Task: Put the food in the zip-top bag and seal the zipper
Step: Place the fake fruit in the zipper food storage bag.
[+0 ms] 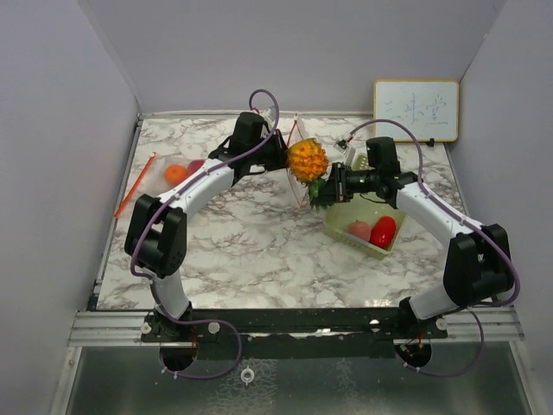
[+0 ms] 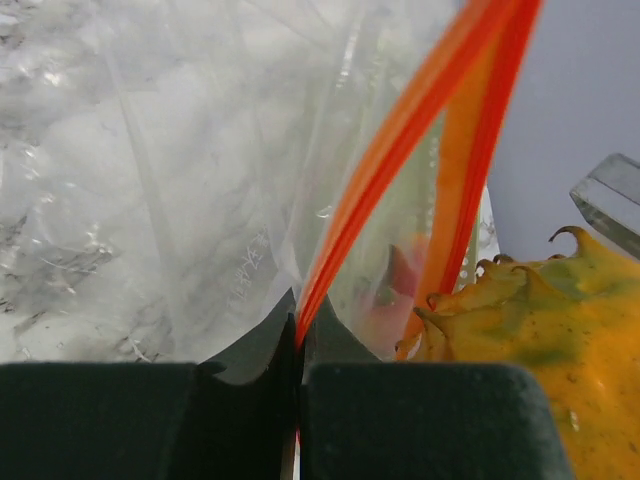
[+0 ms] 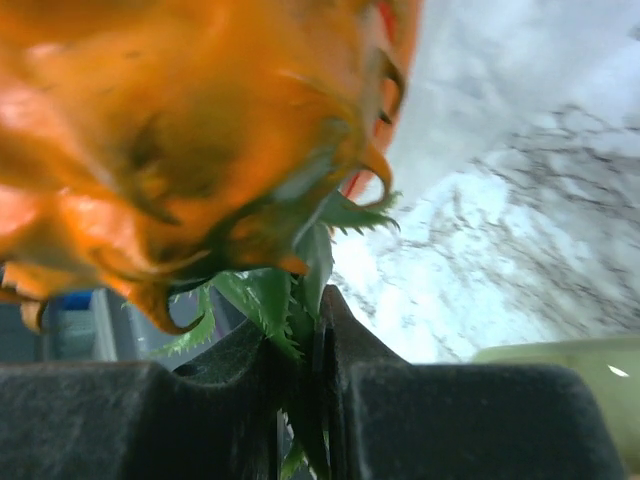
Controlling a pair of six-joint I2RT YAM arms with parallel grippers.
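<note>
Left end effector point(image 2: 298, 395) pressed together on the zip-top bag point(image 2: 180, 200), clamping its orange zipper point(image 2: 400, 150) edge. Right end effector point(image 3: 305, 390) pinching the pineapple point(image 1: 307, 159) by its green leaves point(image 3: 270, 300). Pineapple is airborne, just beside the bag's zipper.

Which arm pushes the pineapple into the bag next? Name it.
Right. The right fingers pinch the pineapple's leaves at the bag's mouth; the left fingers are shut on the zipper strip, holding it up.
</note>
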